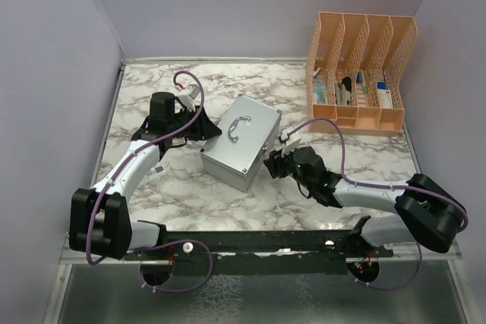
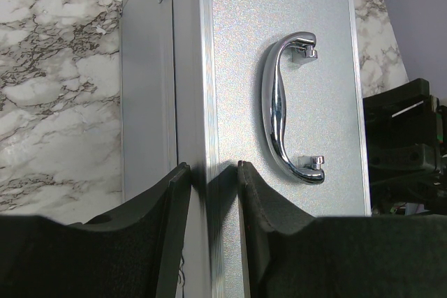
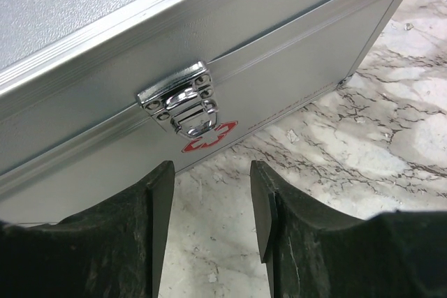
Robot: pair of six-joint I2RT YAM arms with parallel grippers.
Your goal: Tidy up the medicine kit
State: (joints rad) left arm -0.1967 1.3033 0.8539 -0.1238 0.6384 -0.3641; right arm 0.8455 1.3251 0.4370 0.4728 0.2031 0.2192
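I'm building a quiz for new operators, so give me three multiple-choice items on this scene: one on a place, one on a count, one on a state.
1. Where does the peach organizer stand? A at the near left edge; B at the table's far right corner; C between the arm bases.
2. How many slots does it have? A two; B four; C six.
3. The medicine kit's lid is: A closed; B open; C removed.
Answers: 1 B, it sits at the back right of the marble top. 2 B, four tall compartments show from above. 3 A, the front latch lies fastened in the right wrist view.
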